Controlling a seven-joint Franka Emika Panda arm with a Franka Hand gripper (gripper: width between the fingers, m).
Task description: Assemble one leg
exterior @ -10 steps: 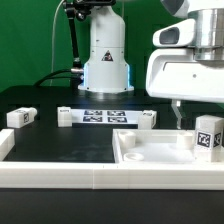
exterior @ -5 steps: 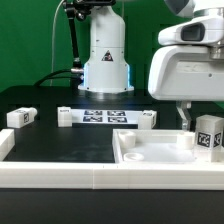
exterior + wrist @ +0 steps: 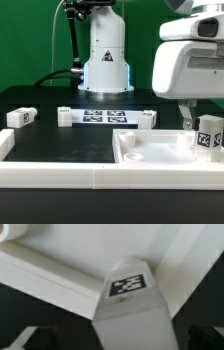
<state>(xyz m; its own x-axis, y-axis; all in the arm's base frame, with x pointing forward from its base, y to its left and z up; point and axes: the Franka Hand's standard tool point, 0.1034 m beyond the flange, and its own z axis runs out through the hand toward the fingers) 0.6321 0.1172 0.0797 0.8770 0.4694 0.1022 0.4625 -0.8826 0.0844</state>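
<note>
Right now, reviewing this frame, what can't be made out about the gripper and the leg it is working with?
- Gripper, exterior view: the bulky white arm housing covers most of it, and only one thin finger shows, so open or shut cannot be told.
- Leg, wrist view: close and blurred, so contact with the fingers cannot be seen.
- Leg, exterior view: cut off by the exterior view's right edge.
- White panel: its right part runs out of frame.
</note>
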